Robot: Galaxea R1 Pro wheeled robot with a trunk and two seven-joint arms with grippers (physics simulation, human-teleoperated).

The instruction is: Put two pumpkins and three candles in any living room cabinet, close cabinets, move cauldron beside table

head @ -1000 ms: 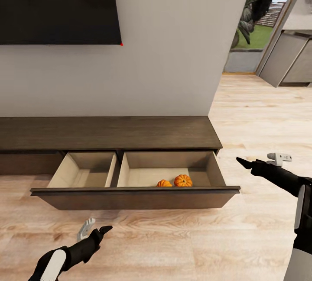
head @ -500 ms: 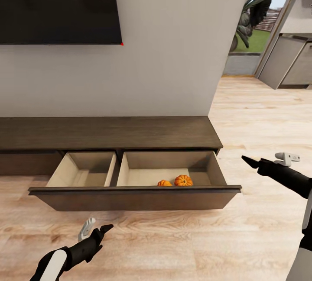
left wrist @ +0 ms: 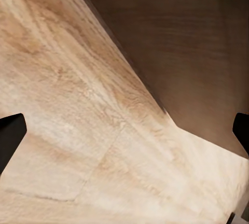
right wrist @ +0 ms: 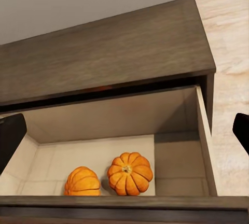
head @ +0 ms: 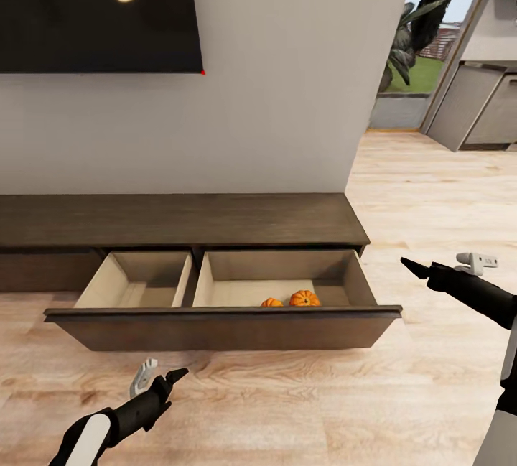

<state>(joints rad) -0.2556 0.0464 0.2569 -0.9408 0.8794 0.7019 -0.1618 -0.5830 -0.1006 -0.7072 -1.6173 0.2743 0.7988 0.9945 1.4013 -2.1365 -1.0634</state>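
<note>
Both pumpkins [head: 304, 299] lie side by side in the right-hand compartment of the cabinet [head: 179, 222], whose wide drawer [head: 222, 328] stands pulled fully out. They sit ahead of and below the right pincer [head: 416, 268], which hangs over the floor [head: 301, 394] off the drawer's right end, its tips well apart and holding nothing. The left pincer [head: 159, 378] hovers just in front of the drawer front, also spread and empty. No candles or cauldron show here.

Risks, as I judge them: 3 candles are yet to go in, so shutting the drawer now would mean reopening it. With the drawer jutting so far out, a base turn could clip its right corner. A hard shove shut could roll the 2 pumpkins about.
</note>
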